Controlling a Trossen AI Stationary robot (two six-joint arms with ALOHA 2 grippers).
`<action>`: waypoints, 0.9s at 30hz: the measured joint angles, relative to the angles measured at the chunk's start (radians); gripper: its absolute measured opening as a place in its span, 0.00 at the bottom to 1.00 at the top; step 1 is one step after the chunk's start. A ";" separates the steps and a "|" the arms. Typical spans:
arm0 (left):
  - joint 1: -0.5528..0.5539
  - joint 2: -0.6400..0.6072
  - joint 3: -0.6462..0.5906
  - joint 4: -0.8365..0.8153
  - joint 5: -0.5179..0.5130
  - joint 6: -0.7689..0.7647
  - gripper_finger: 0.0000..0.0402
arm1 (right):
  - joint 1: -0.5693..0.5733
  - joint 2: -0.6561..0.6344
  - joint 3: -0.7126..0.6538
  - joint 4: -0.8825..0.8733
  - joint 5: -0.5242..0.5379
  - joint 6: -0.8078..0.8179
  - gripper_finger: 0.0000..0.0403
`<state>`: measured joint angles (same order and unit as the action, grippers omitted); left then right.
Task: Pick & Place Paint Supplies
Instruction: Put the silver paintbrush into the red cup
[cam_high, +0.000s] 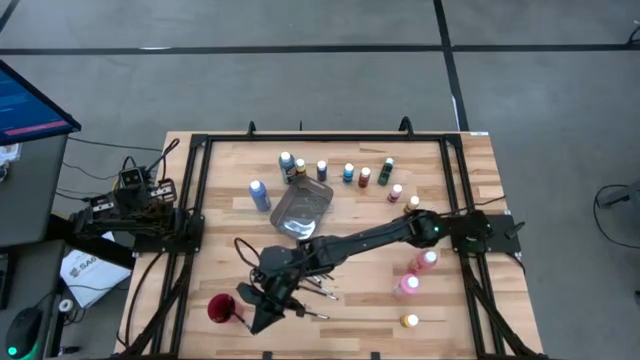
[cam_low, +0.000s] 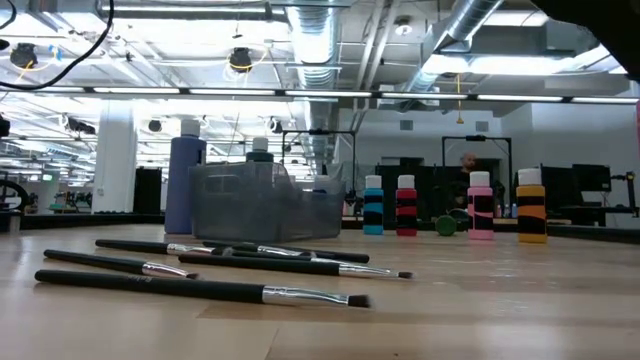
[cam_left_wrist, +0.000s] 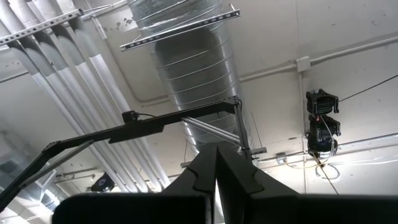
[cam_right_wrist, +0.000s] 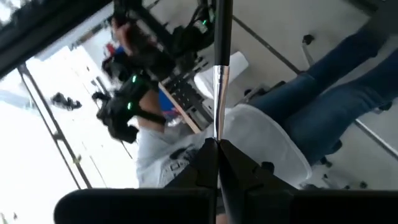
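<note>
Wooden table (cam_high: 350, 310) front edge, right gripper (cam_right_wrist: 217, 146) jaws clamping paintbrush (cam_right_wrist: 219, 74) beside red cup (cam_high: 221, 307)

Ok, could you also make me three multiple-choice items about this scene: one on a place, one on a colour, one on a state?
1. Where does the red cup stand?
A. Inside the grey tray
B. On the table near the right gripper, apart from the tray
C. In the far row of bottles

2. What colour is the tall bottle beside the tray?
A. Blue
B. Yellow
C. Pink

3. How is the right gripper?
A. Open above the tray
B. Shut on a pink bottle
C. Shut on a paintbrush

Key:
1 B, the red cup sits by the right gripper, away from the grey tray.
2 A, the tall bottle is blue.
3 C, the wrist view shows a paintbrush clamped between its fingers.
</note>
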<state>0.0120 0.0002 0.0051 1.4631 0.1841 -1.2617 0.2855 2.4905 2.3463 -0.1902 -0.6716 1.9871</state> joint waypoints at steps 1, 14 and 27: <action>0.000 0.000 0.000 0.000 0.000 0.000 0.01 | 0.000 0.006 0.000 0.012 0.006 0.016 0.00; 0.000 0.000 0.000 0.000 0.000 0.000 0.01 | -0.003 0.020 0.002 0.066 0.078 0.118 0.00; 0.000 0.000 0.000 0.000 0.000 0.000 0.01 | 0.001 0.020 0.002 0.063 0.161 0.163 0.00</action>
<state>0.0120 0.0002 0.0048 1.4628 0.1841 -1.2617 0.2865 2.5103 2.3486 -0.1276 -0.5102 2.1499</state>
